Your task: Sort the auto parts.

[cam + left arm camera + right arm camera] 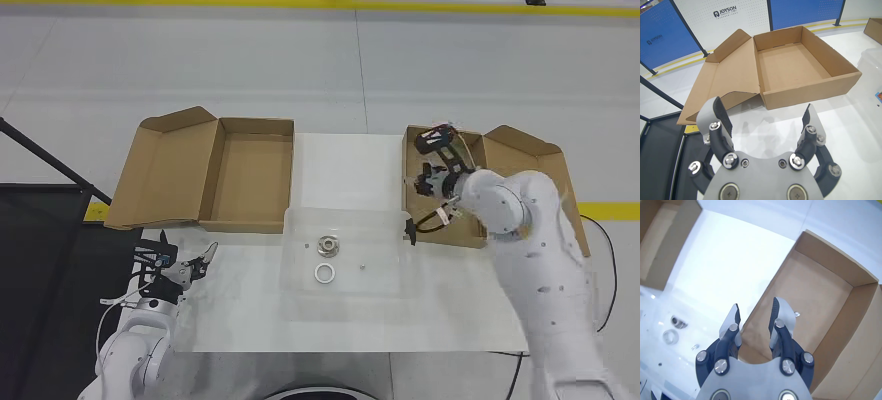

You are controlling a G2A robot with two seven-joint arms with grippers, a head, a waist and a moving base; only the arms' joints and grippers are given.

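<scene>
A clear plastic bin [385, 285] in the middle of the table holds a metal bearing-like part [327, 243], a white ring [325, 272] and a tiny screw [362, 267]. The right wrist view shows the same bearing-like part [678, 322], ring [670, 336] and screw [695, 346]. My right gripper [755, 303] is open and empty above the left wall of the right cardboard box [829, 291], where a small metal piece [797, 314] lies on the floor. At the table's near left corner, my left gripper [763, 103] stands open and empty, short of the left cardboard box [791, 62].
The left box [250, 175] is empty, its lid [165, 165] folded out over the table's left edge. The right box [450, 225] has its lid [525, 150] opened to the right. Bare white tabletop [345, 170] lies between the boxes. A black frame [660, 144] sits left of the table.
</scene>
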